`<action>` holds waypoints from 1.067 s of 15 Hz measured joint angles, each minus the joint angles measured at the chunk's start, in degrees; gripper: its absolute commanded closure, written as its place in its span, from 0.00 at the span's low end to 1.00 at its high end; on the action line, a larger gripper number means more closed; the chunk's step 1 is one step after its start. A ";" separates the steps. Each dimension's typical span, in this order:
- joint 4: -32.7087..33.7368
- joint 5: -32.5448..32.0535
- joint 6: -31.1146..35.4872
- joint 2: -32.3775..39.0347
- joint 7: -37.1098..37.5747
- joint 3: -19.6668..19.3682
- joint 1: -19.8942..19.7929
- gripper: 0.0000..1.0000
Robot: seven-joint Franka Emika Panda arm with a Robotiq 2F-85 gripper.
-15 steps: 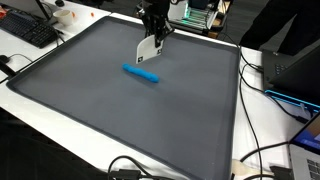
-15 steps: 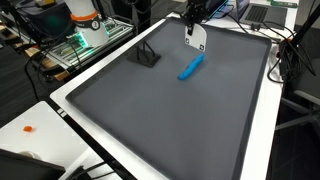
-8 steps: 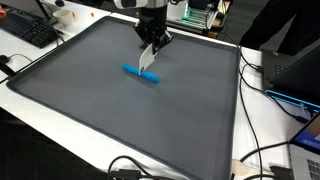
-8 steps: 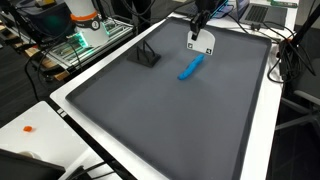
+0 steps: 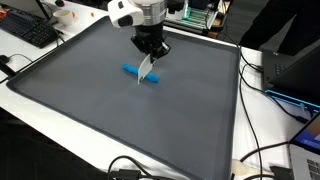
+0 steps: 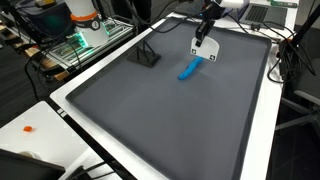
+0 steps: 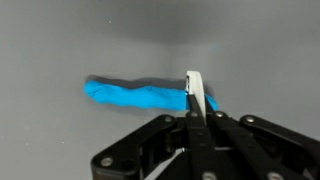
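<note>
A long blue object point(image 5: 132, 70) lies flat on the grey mat point(image 5: 90, 110); it also shows in an exterior view point(image 6: 189, 69) and in the wrist view point(image 7: 130, 95). My gripper point(image 5: 150, 52) is shut on a thin white flat piece point(image 5: 147, 69) that hangs down from the jaws. The piece's lower edge is right at the blue object's near end; I cannot tell whether they touch. In the wrist view the white piece point(image 7: 194, 90) stands edge-on between the closed fingers, over the blue object's right end. The gripper point(image 6: 206, 30) and white piece point(image 6: 203, 47) show above the blue object.
A small black stand point(image 6: 147, 55) sits on the mat's far side. A keyboard point(image 5: 30, 30) lies beyond the mat's corner. Cables point(image 5: 255, 160) run along the white table edge. Electronics with a green board point(image 6: 85, 38) stand off the mat.
My gripper has come down and shifted toward the blue object, carrying the white piece with it. The piece has turned edge-on. The blue object has not moved.
</note>
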 measured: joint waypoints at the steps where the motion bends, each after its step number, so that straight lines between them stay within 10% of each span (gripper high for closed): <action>1: 0.65 0.00 -0.23 0.76 -0.12 -0.09 0.02 0.99; 16: 4.11 0.37 -2.58 4.63 -2.12 -0.34 0.07 0.99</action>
